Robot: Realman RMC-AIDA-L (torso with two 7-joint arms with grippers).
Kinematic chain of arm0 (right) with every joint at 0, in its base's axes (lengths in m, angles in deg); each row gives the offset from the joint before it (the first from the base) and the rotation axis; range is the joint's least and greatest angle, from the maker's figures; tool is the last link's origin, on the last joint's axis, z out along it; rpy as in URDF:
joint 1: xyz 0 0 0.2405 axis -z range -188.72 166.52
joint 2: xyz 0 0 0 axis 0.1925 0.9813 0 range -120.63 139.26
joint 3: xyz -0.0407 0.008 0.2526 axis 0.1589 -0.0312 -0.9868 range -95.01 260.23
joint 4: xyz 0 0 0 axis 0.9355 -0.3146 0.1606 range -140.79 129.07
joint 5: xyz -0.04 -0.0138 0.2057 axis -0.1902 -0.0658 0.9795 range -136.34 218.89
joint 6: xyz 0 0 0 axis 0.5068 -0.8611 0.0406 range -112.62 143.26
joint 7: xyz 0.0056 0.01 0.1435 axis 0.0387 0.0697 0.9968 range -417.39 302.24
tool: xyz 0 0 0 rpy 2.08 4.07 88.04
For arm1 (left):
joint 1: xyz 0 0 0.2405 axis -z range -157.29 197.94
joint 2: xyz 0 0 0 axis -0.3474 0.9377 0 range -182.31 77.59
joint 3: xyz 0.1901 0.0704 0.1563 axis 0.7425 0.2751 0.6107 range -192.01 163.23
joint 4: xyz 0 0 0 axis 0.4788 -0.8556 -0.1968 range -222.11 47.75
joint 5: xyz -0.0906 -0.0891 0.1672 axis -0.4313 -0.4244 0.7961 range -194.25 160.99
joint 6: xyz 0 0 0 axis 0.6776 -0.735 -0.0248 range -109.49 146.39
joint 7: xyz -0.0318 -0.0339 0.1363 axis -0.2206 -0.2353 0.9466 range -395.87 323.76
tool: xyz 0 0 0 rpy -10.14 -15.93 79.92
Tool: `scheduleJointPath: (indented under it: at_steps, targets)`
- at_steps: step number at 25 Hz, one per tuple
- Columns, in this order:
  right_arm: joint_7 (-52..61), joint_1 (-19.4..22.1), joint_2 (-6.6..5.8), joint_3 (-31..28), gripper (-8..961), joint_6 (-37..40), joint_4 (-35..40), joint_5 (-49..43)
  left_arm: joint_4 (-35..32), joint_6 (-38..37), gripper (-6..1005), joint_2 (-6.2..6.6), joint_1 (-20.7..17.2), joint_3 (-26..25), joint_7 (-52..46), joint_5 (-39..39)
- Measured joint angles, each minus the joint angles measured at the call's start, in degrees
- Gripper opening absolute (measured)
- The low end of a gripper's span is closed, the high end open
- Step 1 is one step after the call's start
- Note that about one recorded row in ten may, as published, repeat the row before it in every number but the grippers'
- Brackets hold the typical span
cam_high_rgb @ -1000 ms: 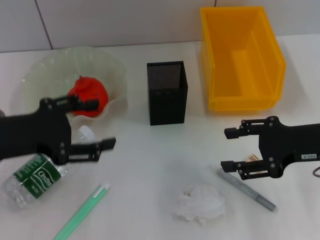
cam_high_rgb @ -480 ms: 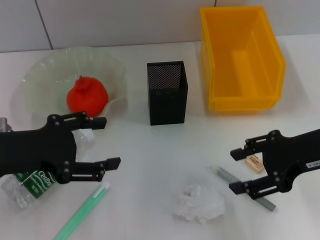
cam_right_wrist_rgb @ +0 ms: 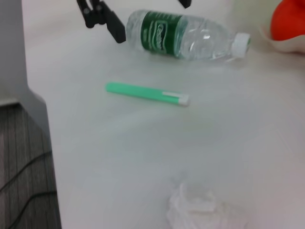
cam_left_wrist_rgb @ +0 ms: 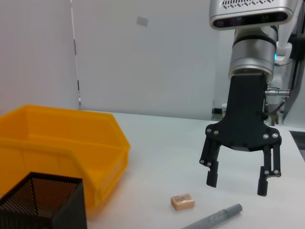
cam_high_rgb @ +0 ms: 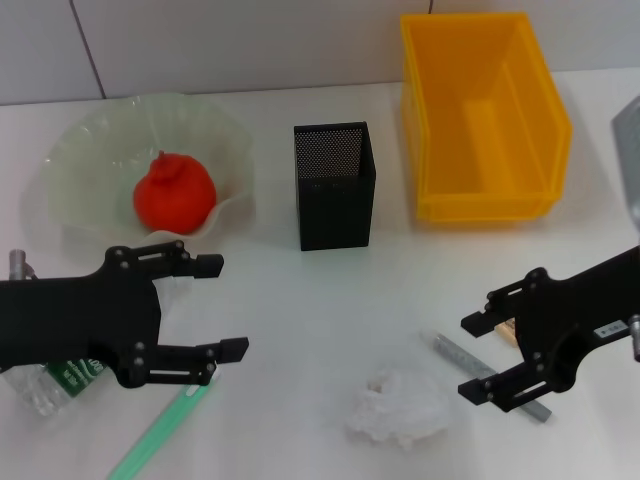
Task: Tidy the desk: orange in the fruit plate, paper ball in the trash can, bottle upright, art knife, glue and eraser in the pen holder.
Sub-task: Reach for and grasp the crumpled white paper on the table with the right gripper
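Observation:
The orange lies in the fruit plate. My left gripper hangs open in front of the plate, over the lying bottle, which is also in the right wrist view. A green stick with a white tip lies near it. My right gripper is open beside the eraser and a grey pen-shaped stick. I cannot tell which stick is the art knife or the glue. The paper ball sits between the arms. The pen holder and trash can stand behind.
A white wall runs along the back of the table. The table's edge drops to the floor beside the bottle, with cables on the floor below.
Both arms have drawn back toward the near edge. The left gripper left the plate and uncovered the orange. The right gripper moved only a little and is still beside the eraser.

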Motion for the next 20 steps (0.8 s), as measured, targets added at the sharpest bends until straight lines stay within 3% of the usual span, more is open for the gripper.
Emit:
scheduleJointPath:
  at_steps: [8, 20]
  targets:
    - [1.8, -1.08, 0.02, 3.7, 727, -1.13, -0.77, -1.86, 0.89, -0.1, 857, -0.04, 0.26, 1.28, -0.1, 0.59]
    - [1.03, -0.99, 0.1, 12.26, 726, -9.59, -5.11, -1.95, 0.95, -0.24, 857, -0.1, 0.55, 2.27, -0.22, 1.48]
